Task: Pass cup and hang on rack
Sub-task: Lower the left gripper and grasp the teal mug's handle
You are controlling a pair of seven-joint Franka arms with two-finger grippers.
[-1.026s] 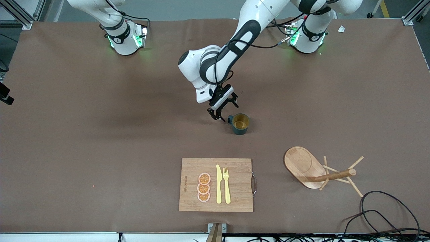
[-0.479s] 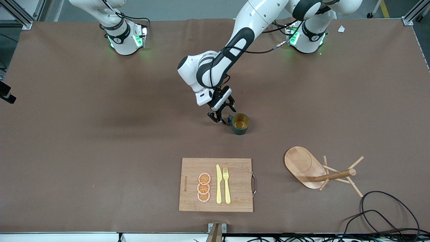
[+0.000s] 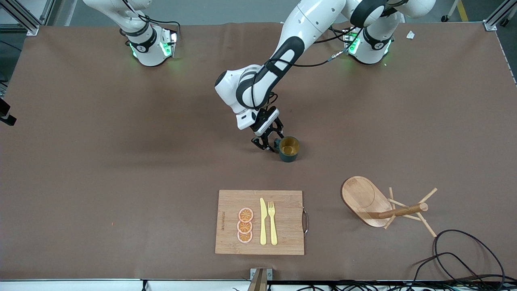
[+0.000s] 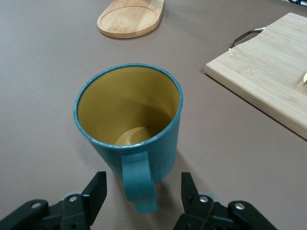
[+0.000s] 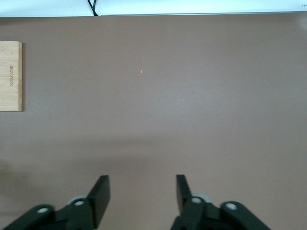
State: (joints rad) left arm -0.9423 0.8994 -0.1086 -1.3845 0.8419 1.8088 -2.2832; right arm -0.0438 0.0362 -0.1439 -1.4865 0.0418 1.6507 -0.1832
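1. Since the earlier frame, the left hand [image 3: 270, 142] has been brought down closer to the cup [image 3: 289, 148], its fingers [image 4: 191, 189] spread wide either side of the handle.
2. The cup is set upright on the worktop [image 3: 121, 169], mid-table.
3. The rack [image 3: 381, 203] is seen nearer the camera, beside the cutting board [image 3: 260, 222].
4. The right hand [image 5: 141, 196] is held open, waiting over bare worktop.

One cup [image 3: 289, 148], one rack [image 3: 381, 204], one board [image 3: 260, 222], three orange slices [image 3: 245, 225], one knife [image 3: 263, 221], one fork [image 3: 272, 222], two grippers counted, left [image 3: 271, 141] and right [image 5: 142, 194].
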